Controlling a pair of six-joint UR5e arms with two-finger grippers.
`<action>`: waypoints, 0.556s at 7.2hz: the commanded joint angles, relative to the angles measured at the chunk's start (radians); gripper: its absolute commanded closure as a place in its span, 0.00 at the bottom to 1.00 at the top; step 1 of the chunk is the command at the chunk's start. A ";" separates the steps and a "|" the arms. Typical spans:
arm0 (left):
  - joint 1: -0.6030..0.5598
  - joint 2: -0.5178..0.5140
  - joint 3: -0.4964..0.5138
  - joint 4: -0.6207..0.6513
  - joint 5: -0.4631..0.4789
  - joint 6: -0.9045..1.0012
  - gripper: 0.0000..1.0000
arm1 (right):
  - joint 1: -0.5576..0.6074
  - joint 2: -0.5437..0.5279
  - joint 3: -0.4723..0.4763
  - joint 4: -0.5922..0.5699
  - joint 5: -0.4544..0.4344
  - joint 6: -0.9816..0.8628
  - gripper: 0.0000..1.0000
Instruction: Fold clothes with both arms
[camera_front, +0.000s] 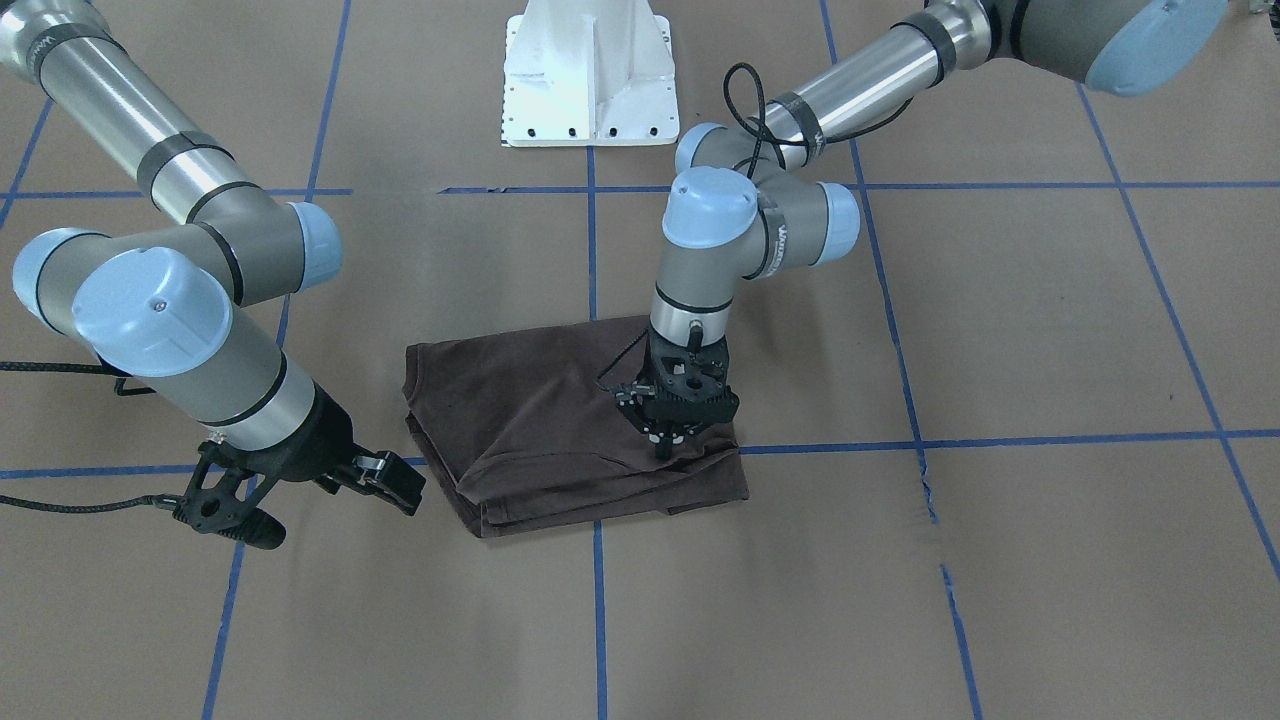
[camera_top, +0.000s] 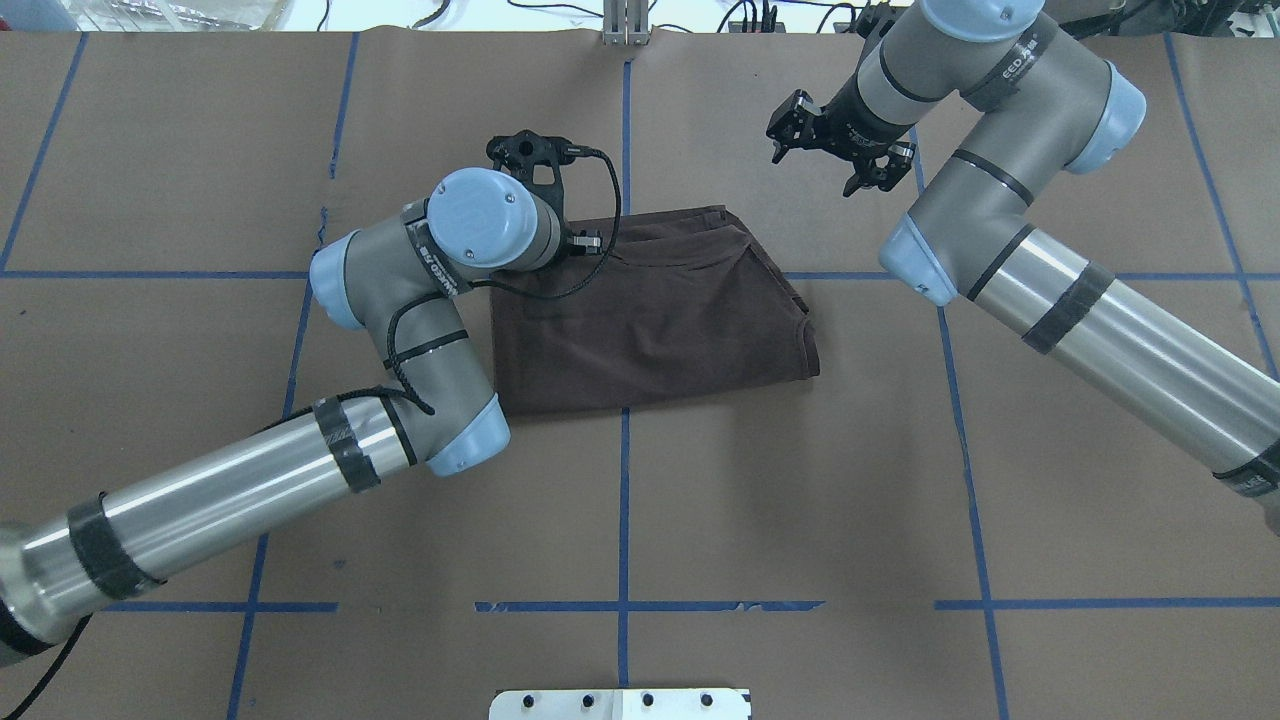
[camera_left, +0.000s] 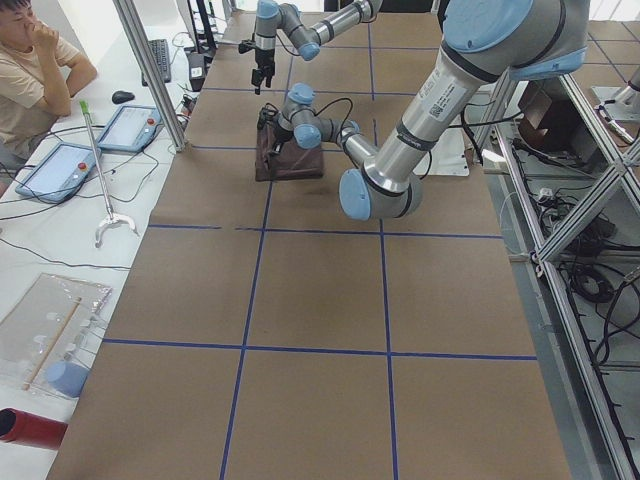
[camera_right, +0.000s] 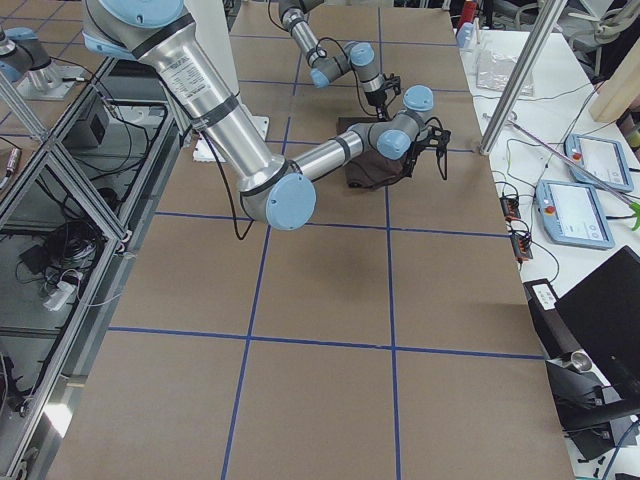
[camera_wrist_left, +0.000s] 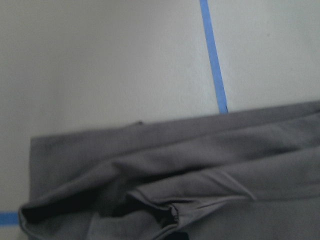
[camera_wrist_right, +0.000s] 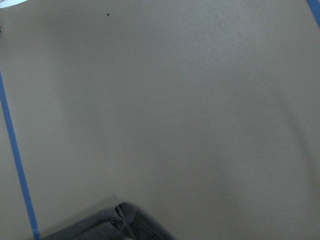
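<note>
The paper-covered counter (camera_front: 1000, 320), gridded with blue tape, carries the work. The left arm (camera_front: 690, 280) points steeply down at it, and the right arm (camera_front: 200, 370) slants in from the other side.

The shirt (camera_front: 540, 430) lies flat on the counter, already folded into a thick, oblong packet. It sits directly beneath the left fingers (camera_front: 664, 447), whose tips touch it close to one corner. The right fingers (camera_front: 345, 518) hover near the opposite edge of the packet, clear of the cloth.

The left fingers are drawn together to a narrow point. A puckered crease in the left wrist view suggests they pinch a layer, though the pinch itself is not shown. The right fingers are spread wide and hold nothing.

The shirt looks light, soft and limp. It will sag from any hold, and its stacked layers will probably slide apart or spring open if only the top one is lifted. A sound hold would likely be at two corners of one folded edge, pinching through every layer.

In the overhead view the left wrist covers the left fingers. Neither wrist camera shows its own fingers, and the left wrist view is blurred. No labels or lettering can be made out on the shirt. In both side views the fingers are too small to judge.
</note>
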 joint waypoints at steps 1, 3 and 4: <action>-0.138 -0.110 0.232 -0.173 -0.012 0.120 1.00 | -0.011 -0.007 0.020 0.001 -0.007 0.022 0.00; -0.173 -0.105 0.207 -0.153 -0.077 0.137 1.00 | -0.026 -0.007 0.022 0.001 -0.009 0.043 0.00; -0.173 -0.058 0.092 -0.079 -0.126 0.137 1.00 | -0.043 0.005 0.029 0.001 -0.026 0.089 0.00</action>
